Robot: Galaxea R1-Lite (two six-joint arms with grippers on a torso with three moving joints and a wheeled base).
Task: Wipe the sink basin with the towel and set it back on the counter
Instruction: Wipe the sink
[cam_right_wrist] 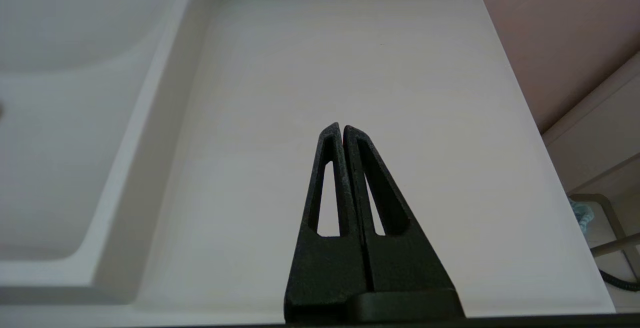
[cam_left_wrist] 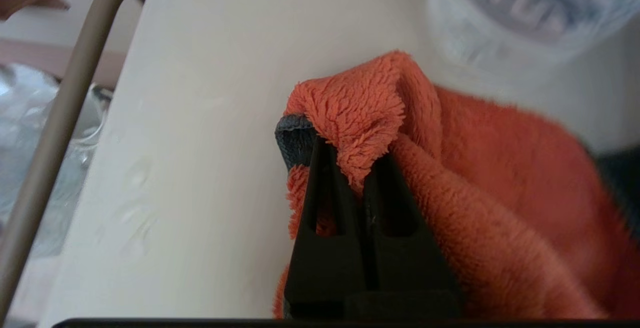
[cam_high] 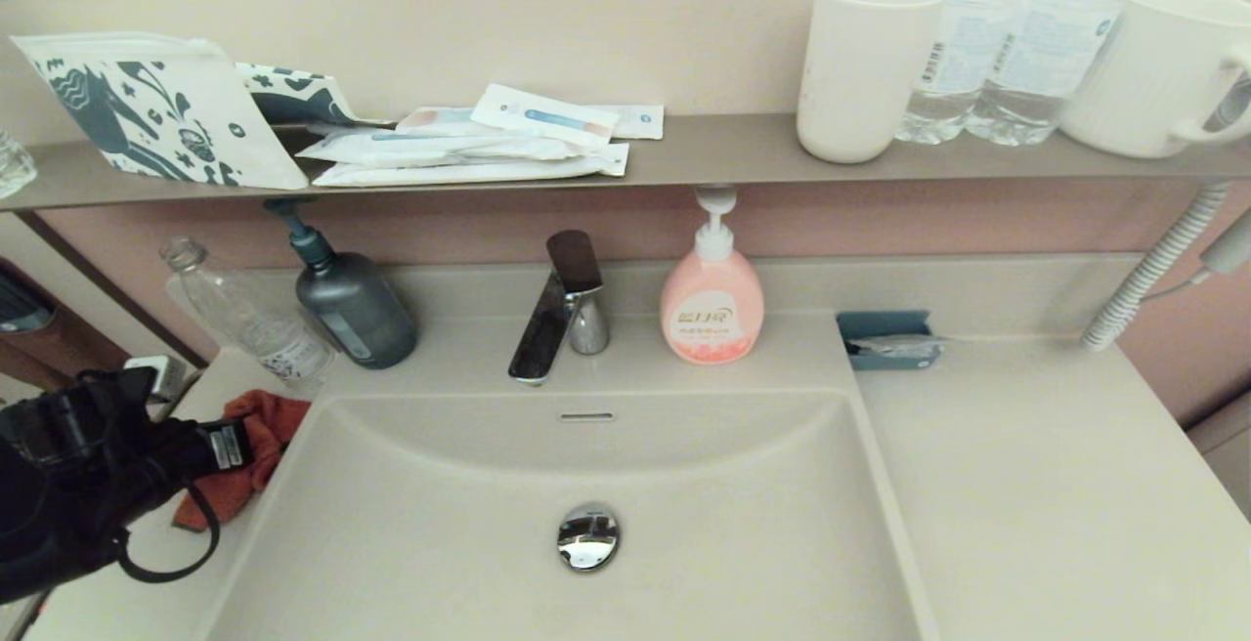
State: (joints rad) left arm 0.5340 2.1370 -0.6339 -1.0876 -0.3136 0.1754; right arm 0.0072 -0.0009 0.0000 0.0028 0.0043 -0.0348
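The orange-red towel [cam_high: 262, 431] lies bunched on the beige counter [cam_high: 1026, 485] just left of the sink basin [cam_high: 743, 514]. My left gripper [cam_high: 235, 446] is at that towel, its black fingers [cam_left_wrist: 320, 188] shut on a fold of the fuzzy towel [cam_left_wrist: 500, 183], which rests on the counter [cam_left_wrist: 210, 133]. A small grey tag pokes out beside the pinched fold. The basin has a chrome drain plug [cam_high: 588, 535] and an overflow slot [cam_high: 586, 416]. My right gripper [cam_right_wrist: 342, 129] is shut and holds nothing, hanging over the counter [cam_right_wrist: 390, 68] right of the basin [cam_right_wrist: 65, 118]; it does not show in the head view.
A clear plastic bottle [cam_high: 244, 314] and a dark pump bottle [cam_high: 352, 304] stand right behind the towel. The faucet [cam_high: 559, 314], a pink soap dispenser [cam_high: 711, 299] and a teal tray [cam_high: 889, 338] line the back. Cups and bottles crowd the shelf [cam_high: 704, 157] above.
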